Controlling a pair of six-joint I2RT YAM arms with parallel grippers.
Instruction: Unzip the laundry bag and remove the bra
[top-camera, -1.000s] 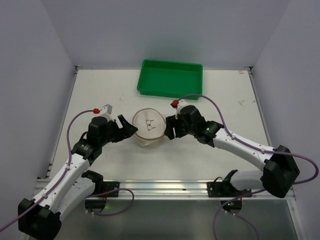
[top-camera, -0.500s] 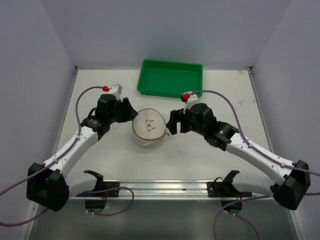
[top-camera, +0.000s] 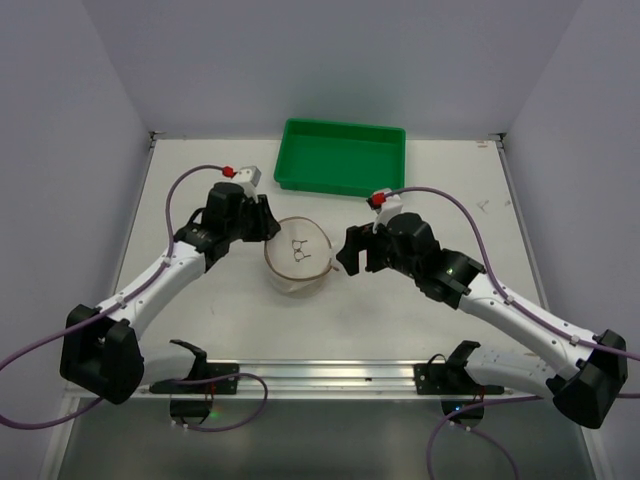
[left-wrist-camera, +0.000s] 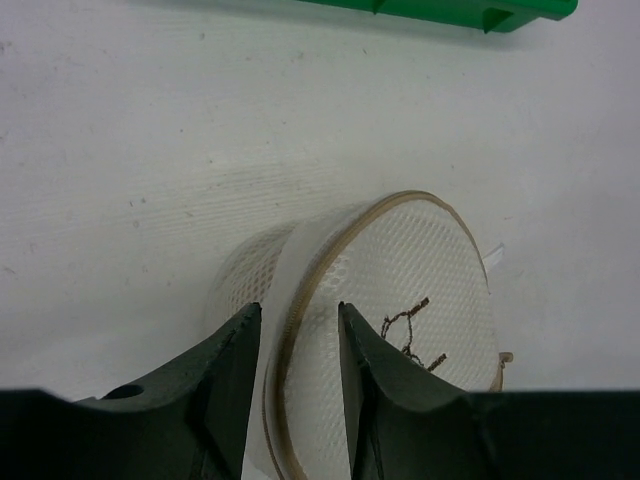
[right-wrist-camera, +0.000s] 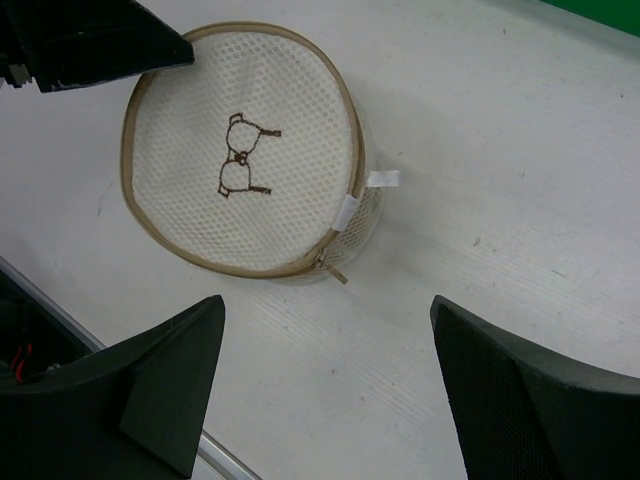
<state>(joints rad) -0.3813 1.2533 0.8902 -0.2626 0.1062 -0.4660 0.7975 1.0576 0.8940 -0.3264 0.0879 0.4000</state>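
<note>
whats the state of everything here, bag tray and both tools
laundry bag, closed, lying flat, printed face up
green tray, upright, empty
left tool, fingers either side of the bag's rim, grip unclear
right tool, wide open, clear of the bag

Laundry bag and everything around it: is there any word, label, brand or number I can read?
No words or numbers are readable in any view.
Laundry bag: only a brown stitched bra outline, no letters.
Tag on its side: blank as far as it shows.
Tray: no marking shows.
</note>
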